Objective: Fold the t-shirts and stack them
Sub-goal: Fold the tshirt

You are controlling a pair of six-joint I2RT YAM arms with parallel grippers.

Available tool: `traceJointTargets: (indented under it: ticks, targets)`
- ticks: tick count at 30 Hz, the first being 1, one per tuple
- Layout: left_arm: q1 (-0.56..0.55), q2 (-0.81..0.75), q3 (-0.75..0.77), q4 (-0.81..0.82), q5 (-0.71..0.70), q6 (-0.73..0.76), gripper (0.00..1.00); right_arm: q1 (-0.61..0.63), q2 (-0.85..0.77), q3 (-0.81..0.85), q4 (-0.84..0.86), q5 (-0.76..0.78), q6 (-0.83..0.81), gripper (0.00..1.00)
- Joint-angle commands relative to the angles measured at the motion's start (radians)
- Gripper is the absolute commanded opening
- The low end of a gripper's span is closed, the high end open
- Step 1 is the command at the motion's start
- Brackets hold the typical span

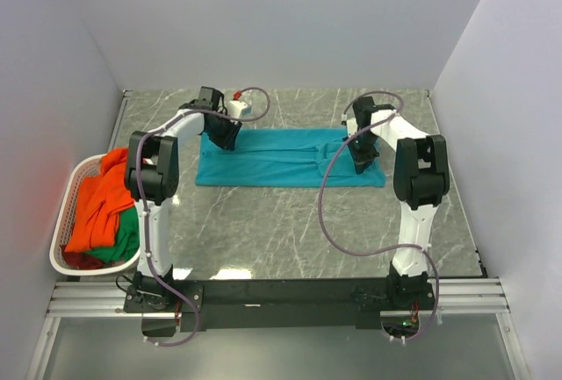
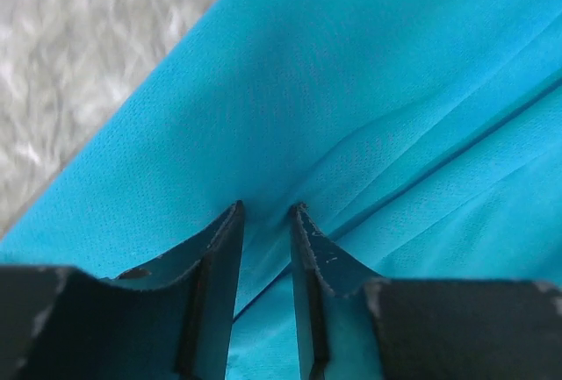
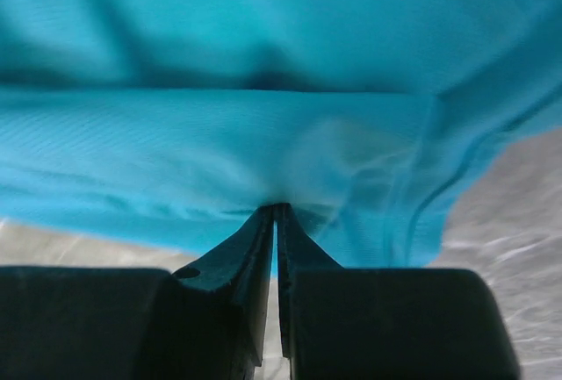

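Pinching the teal t-shirt [image 1: 281,159] at its edge, our right gripper [image 3: 275,207] is nearly closed on puckered cloth. Our left gripper [image 2: 266,209] stands narrow on lightly creased fabric; we cannot tell whether it grips. The shirt lies flat between them.

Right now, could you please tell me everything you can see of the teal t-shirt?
The teal t-shirt is thin, fine-knit cloth, lying flat as a folded band on the marbled table, creases along it. The left gripper sits at its left end, fingers slightly apart, grip unclear; the right gripper is pinched shut on a puckered edge at its right end.
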Motion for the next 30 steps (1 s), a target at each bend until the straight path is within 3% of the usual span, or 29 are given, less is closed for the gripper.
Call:
traceJointTargets:
  ticks: [1, 6, 7, 10, 13, 16, 21, 26, 30]
  targets:
    - [0.012, -0.057, -0.122, -0.031, -0.087, 0.014, 0.33, -0.018, 0.048, 0.077, 0.056, 0.103, 0.027, 0.12]
    - [0.01, -0.197, -0.253, -0.044, -0.007, 0.008, 0.35, -0.037, 0.061, 0.132, 0.035, 0.043, 0.004, 0.16]
    - [0.01, -0.223, -0.286, -0.039, 0.009, 0.007, 0.36, -0.049, 0.053, 0.146, 0.018, -0.018, -0.005, 0.21]
    - [0.01, -0.31, -0.296, -0.025, 0.066, -0.006, 0.44, -0.072, -0.011, 0.186, -0.041, -0.174, -0.002, 0.31]
    - [0.009, -0.347, -0.238, -0.031, 0.161, -0.044, 0.48, -0.101, -0.074, 0.188, -0.076, -0.268, 0.011, 0.35]
    - [-0.022, -0.347, -0.182, -0.009, 0.261, -0.113, 0.5, -0.119, -0.099, 0.152, -0.09, -0.316, 0.027, 0.36]
    - [-0.137, -0.292, -0.113, 0.037, 0.304, -0.176, 0.5, -0.133, -0.028, 0.152, -0.102, -0.366, 0.07, 0.36]
    - [-0.212, -0.219, -0.066, 0.091, 0.345, -0.251, 0.51, -0.133, 0.016, 0.139, -0.067, -0.331, 0.106, 0.38]
    - [-0.272, -0.159, -0.038, 0.212, 0.402, -0.396, 0.52, -0.161, 0.05, 0.157, -0.07, -0.294, 0.131, 0.4]
